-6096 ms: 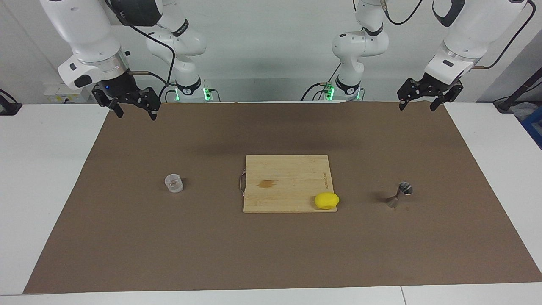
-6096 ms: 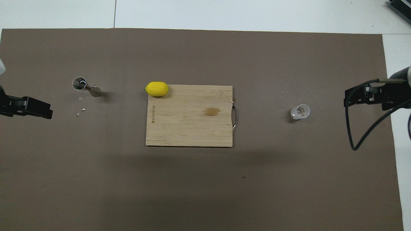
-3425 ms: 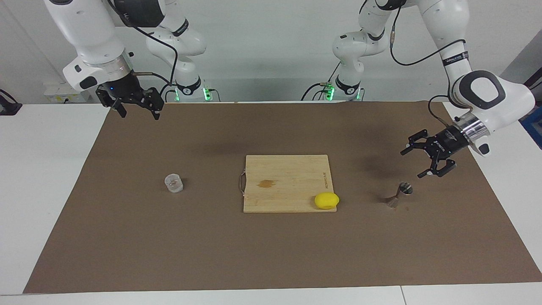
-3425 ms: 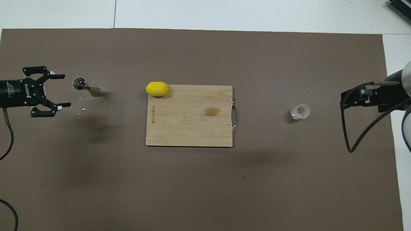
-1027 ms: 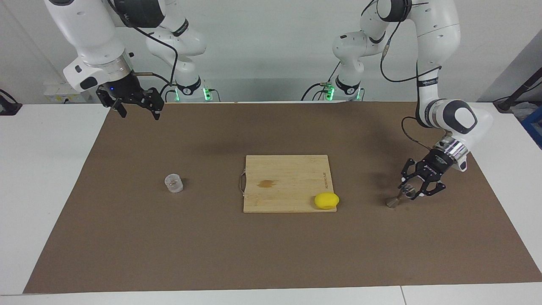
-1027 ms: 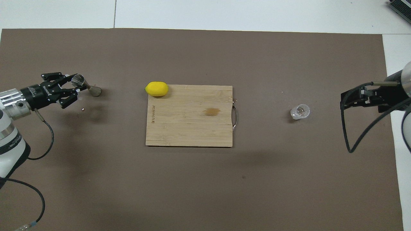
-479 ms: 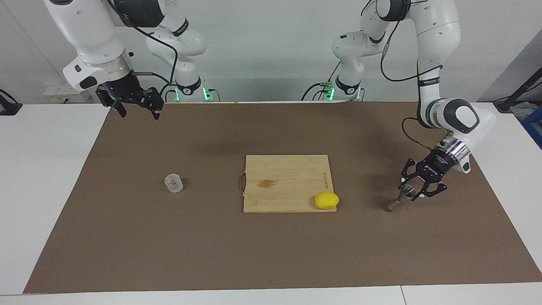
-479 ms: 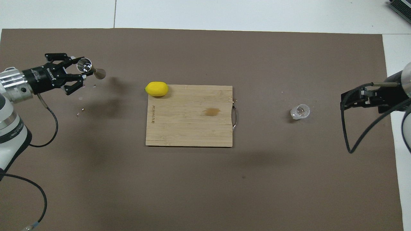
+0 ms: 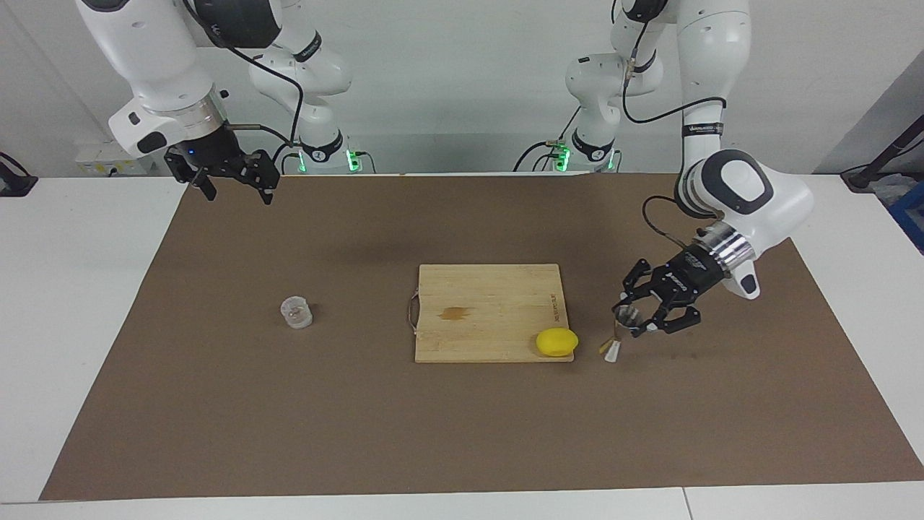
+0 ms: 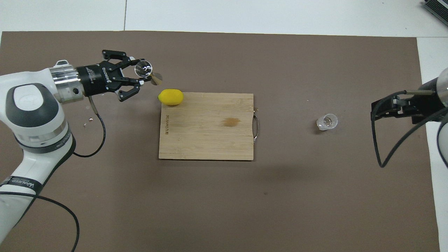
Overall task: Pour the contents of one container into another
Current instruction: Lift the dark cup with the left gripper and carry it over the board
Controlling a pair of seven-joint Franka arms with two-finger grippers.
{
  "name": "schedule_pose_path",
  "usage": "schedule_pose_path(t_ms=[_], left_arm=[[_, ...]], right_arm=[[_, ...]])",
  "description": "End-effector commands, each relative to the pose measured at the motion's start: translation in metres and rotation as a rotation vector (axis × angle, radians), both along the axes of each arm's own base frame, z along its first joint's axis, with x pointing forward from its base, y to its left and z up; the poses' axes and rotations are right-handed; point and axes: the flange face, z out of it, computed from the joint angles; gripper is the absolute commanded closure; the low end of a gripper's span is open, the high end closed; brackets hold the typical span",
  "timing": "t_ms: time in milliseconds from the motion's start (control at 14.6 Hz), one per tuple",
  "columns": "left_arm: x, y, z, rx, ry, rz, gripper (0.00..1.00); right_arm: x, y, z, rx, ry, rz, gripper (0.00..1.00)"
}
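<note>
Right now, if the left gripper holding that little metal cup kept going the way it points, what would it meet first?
The left gripper, shut on the jigger, points toward the right arm's end. Probably nothing: that line passes just off the lemon and cutting board, and the gripper is raised, so depth is uncertain.

Facing view. The left gripper (image 9: 635,320), at 4 o'clock from the cutting board (image 9: 491,312), holds the steel jigger (image 9: 619,334) tilted above the brown mat (image 9: 462,433). The clear cup (image 9: 296,313) stands at 9 o'clock from the board, and the right gripper (image 9: 229,180) waits over the mat's 10 o'clock corner; a lemon (image 9: 556,341) rests on the board's corner beside the jigger.
</note>
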Motion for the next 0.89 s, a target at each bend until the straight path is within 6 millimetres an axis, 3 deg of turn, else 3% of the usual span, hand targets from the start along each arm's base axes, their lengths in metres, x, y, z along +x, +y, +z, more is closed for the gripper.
schedule_pose_path(t_ms=[0, 342, 479, 822], left_arm=[[-0.007, -0.039, 0.005, -0.050, 0.095, 0.088, 1.00], [-0.032, -0.124, -0.003, -0.057, 0.116, 0.149, 1.00], [-0.049, -0.160, -0.017, -0.034, 0.130, 0.161, 1.00], [-0.076, -0.206, -0.043, 0.004, 0.154, 0.195, 1.00]], right_arm=[[-0.007, -0.003, 0.001, 0.007, -0.003, 0.013, 0.00], [-0.007, -0.003, 0.001, 0.007, -0.003, 0.013, 0.00], [-0.007, -0.003, 0.000, 0.007, 0.000, 0.013, 0.00], [-0.008, -0.001, 0.001, 0.007, 0.000, 0.014, 0.00]])
